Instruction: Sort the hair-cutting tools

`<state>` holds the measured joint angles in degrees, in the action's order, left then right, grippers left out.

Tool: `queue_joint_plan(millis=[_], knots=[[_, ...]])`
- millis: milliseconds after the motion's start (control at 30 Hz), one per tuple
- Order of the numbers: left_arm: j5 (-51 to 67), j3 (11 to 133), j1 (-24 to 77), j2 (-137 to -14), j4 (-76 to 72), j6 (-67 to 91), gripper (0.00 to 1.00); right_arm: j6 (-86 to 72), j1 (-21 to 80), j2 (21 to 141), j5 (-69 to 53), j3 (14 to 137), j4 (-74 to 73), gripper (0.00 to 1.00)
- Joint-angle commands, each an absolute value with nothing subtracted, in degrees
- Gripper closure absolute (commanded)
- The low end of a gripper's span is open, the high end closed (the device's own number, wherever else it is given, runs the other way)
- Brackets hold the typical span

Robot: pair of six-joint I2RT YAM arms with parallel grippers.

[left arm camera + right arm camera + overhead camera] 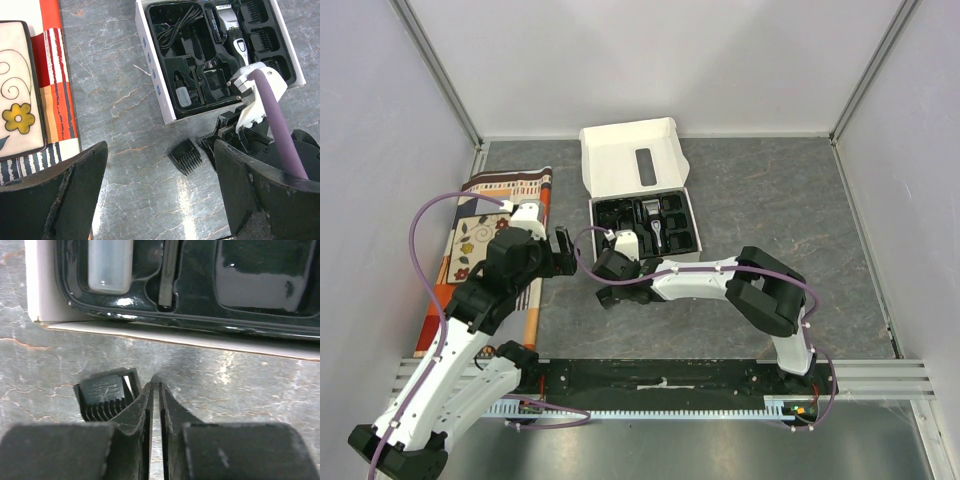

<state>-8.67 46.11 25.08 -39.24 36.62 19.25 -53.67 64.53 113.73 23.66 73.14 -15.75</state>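
Right gripper pinched together, empty; guard just left of tips, lower left of frame, long axis across.

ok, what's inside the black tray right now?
Coiled cable, small bottle, clipper and comb guards sit in the black tray. Its near-left corner is hidden behind the right arm's wrist.

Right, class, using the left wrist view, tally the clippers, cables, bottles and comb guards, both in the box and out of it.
Clipper: 1
Coiled cable: 1
Bottle: 1
Comb guards: 4, made up of one loose comb guard on the table and three tray guards in the right column of the box
Total: 7
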Motion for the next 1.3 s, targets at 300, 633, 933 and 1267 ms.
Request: queue_joint_plan(millis=[300, 633, 933, 1267], knots=[[-11.77, 46.58, 24.96, -36.74, 35.85, 19.42, 0.06, -41.14, 65.65, 104.25, 28.22, 72.95, -20.84, 0.39], [-25.04, 47.99, 24.96, -36.21, 39.98, 22.59, 0.07, -34.46, 70.57, 107.75, 20.04, 75.67, -15.91, 0.30], [-26.54, 48.16, 24.87, -35.25, 40.43, 23.47, 0.07, -31.03, 71.46, 113.29, 22.06, 79.28, -15.91, 0.29], [-26.10, 48.08, 24.87, -34.63, 40.17, 23.29, 0.07, -28.65, 71.19, 116.27, 25.40, 81.03, -16.61, 0.24]])
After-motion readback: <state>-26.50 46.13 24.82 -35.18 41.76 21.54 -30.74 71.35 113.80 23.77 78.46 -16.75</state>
